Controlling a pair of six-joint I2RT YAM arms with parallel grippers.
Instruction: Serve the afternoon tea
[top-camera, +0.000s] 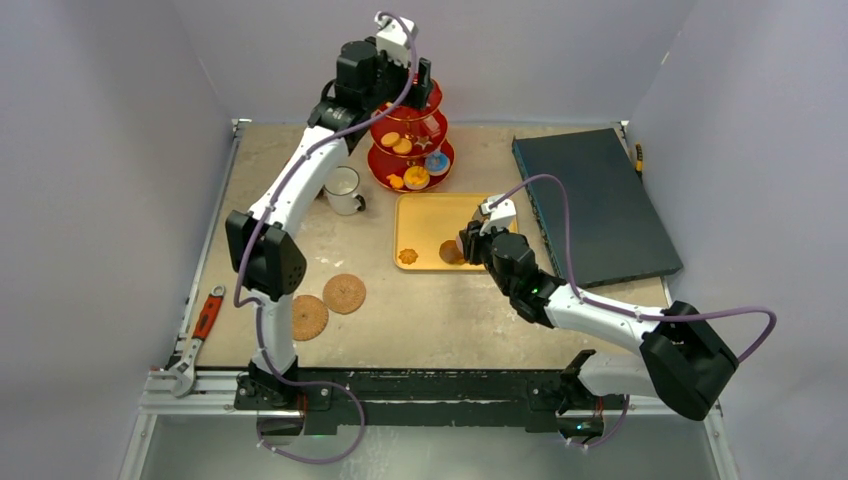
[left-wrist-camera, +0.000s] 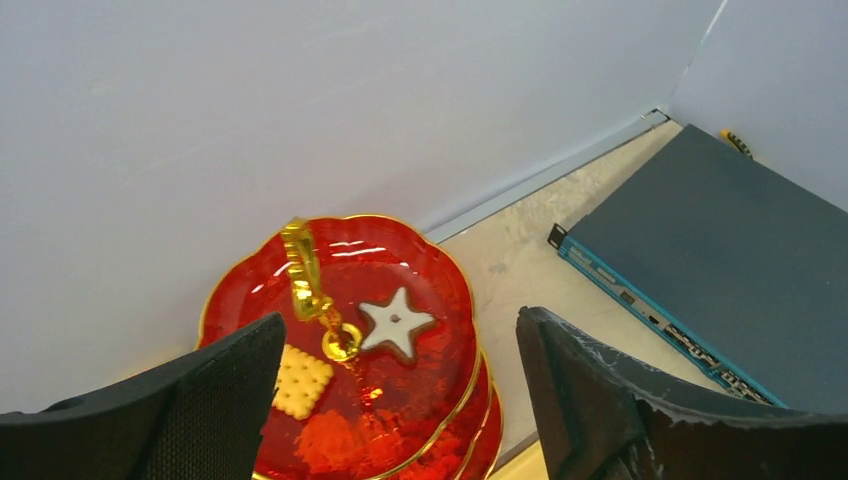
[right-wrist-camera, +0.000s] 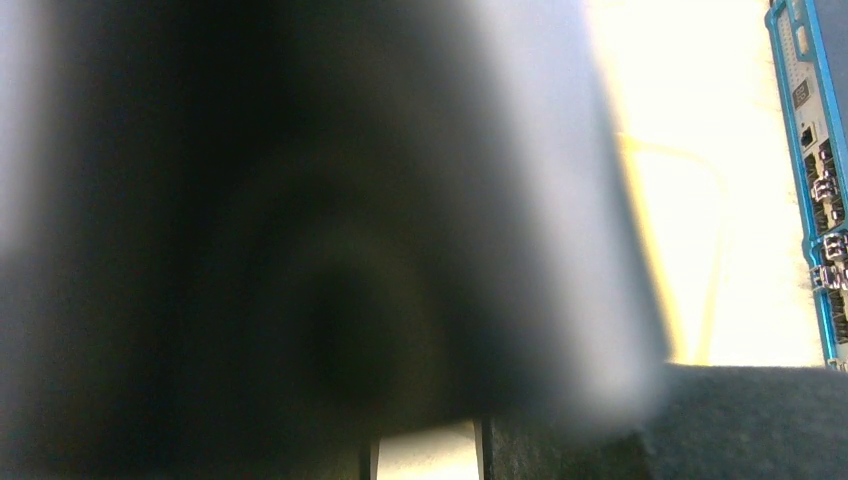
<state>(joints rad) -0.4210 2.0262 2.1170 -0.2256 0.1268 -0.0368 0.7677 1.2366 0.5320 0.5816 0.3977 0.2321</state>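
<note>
Top camera overlooks the whole table (top-camera: 450, 320); left wrist looks down closely on the red stand (left-wrist-camera: 380, 270), which both share.

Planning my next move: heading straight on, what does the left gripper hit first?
Probably the gold handle of the red three-tier stand, or the white star-shaped biscuit beside it on the top tier; depth is unclear.

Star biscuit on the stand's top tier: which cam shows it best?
Left wrist. The star biscuit lies in plain, close view on the top tier of the red stand, beside the gold handle. Top external: the left arm covers that tier. Right wrist: mostly dark blur, stand not in view.
</note>
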